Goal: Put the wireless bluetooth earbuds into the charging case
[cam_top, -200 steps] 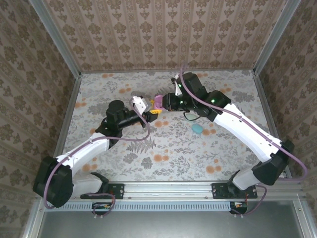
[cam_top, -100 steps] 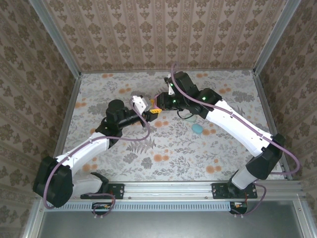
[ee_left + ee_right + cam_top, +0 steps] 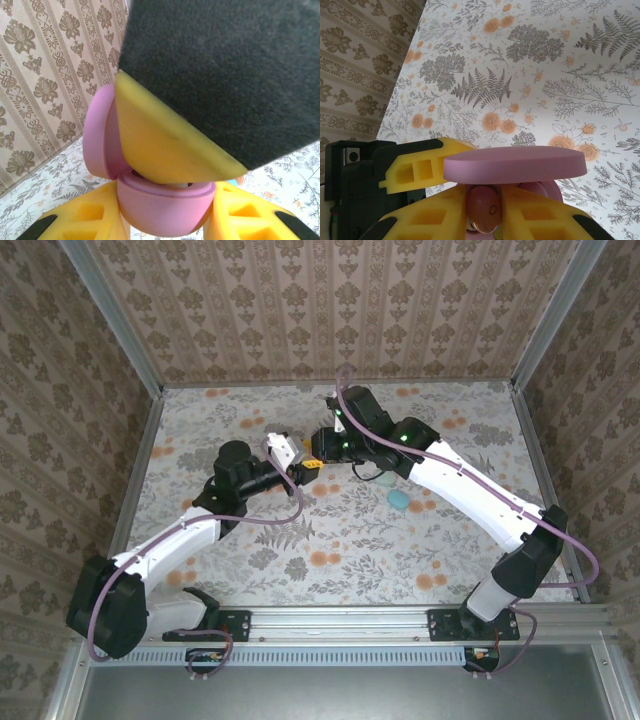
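Earbud (image 3: pixel 482 210), pinkish, sits pinched between the right gripper (image 3: pixel 483 197)'s yellow fingers, low centre of the right wrist view, just below the raised lid (image 3: pixel 515 165) of the pink charging case (image 3: pixel 165 212). The left gripper (image 3: pixel 167 222) clamps that case at bottom centre of its own view. Entering tilted, the bud could jam or slip free; hard pressing might twist the case loose. No brand or writing is readable.

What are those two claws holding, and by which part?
Left gripper clamps the open pink charging case by its lower shell; right gripper pinches a pinkish earbud between its fingertips.
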